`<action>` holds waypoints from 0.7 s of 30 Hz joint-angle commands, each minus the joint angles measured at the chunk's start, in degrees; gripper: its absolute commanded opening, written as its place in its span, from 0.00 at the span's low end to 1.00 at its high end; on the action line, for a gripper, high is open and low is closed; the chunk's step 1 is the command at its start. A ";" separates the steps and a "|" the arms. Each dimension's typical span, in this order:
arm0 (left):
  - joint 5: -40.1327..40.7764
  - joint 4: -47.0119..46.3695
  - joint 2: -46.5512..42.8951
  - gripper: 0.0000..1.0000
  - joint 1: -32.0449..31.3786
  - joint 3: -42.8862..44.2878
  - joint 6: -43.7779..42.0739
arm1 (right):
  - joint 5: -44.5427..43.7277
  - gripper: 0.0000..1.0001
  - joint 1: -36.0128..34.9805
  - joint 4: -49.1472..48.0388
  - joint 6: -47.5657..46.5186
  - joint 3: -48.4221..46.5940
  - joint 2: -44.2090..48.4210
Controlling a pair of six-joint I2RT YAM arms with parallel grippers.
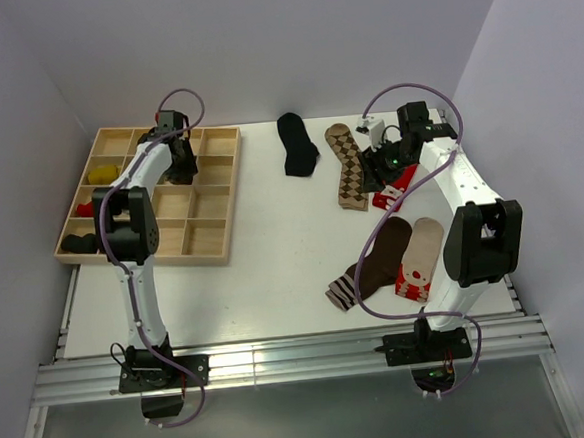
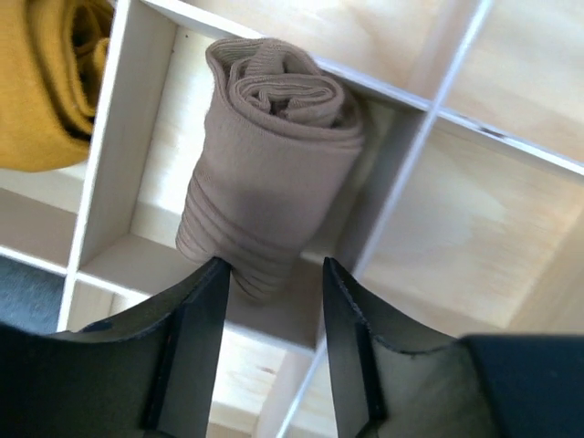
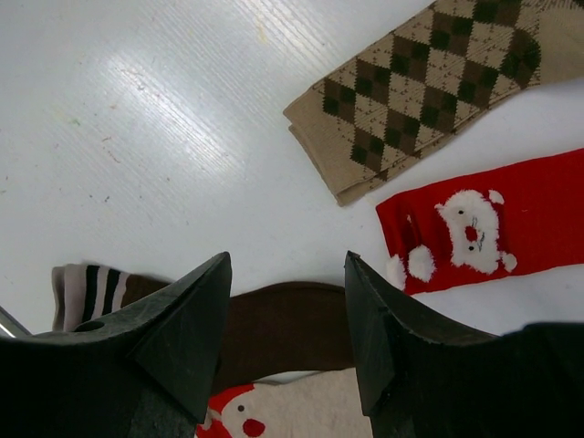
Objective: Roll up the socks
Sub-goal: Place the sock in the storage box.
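while left hand (image 2: 271, 269) and right hand (image 3: 287, 265) hang released, tray walls (image 2: 108, 155) hem the rolled tan sock (image 2: 269, 164).

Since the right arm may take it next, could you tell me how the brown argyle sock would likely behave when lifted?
The brown argyle sock lies flat and limp, so it would probably droop from the pinch. Its near edge shows two layers, so a shallow grasp might lift only the top one.
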State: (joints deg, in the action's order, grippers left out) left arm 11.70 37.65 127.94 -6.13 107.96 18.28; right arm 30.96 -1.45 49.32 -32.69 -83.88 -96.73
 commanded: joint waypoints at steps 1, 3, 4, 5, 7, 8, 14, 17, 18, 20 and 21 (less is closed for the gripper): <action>-1.86 0.14 -6.03 0.51 -0.02 1.11 0.79 | -1.25 0.60 0.40 0.25 -0.36 -0.24 0.57; -1.34 0.32 -7.09 0.52 -0.02 0.94 0.88 | -1.52 0.61 0.49 0.16 -0.18 -0.24 0.49; -1.25 0.84 -7.35 0.55 0.07 0.85 0.96 | -1.69 0.61 0.40 0.08 -0.10 -0.24 0.40; -1.59 1.28 -7.70 0.55 0.24 0.85 1.05 | -1.87 0.61 0.40 0.07 -0.18 -0.24 0.40; -1.25 1.20 -8.49 0.56 0.42 0.06 0.88 | -2.04 0.61 0.40 0.07 -0.10 -0.24 0.31; -0.81 1.29 -9.45 0.56 0.42 -0.73 0.88 | -2.39 0.62 0.40 -0.10 -0.01 -0.06 0.22; -2.56 -0.11 -15.52 0.54 0.51 -3.54 1.84 | -4.41 0.62 0.40 -2.30 0.52 1.61 0.49; -2.92 -1.43 -20.17 0.54 -0.89 -6.61 2.11 | -5.82 0.62 0.49 -2.83 -0.18 2.93 0.14; -3.18 -3.09 -21.49 0.54 -2.47 -7.93 1.93 | -6.08 0.62 0.49 -2.30 -1.49 4.15 0.22; -2.74 -4.16 -25.10 0.53 -4.76 -11.09 2.11 | -7.22 0.62 0.49 -2.56 -2.47 6.17 1.53; -2.04 -5.73 -26.24 0.53 -7.64 -12.50 2.19 | -8.36 0.61 0.49 -2.74 -3.08 8.70 2.24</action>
State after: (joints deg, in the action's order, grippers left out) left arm 10.28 36.34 107.81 -8.32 98.06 19.46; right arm 25.50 -1.43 47.51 -33.63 -78.83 -96.71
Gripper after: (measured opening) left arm 0.536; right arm 0.618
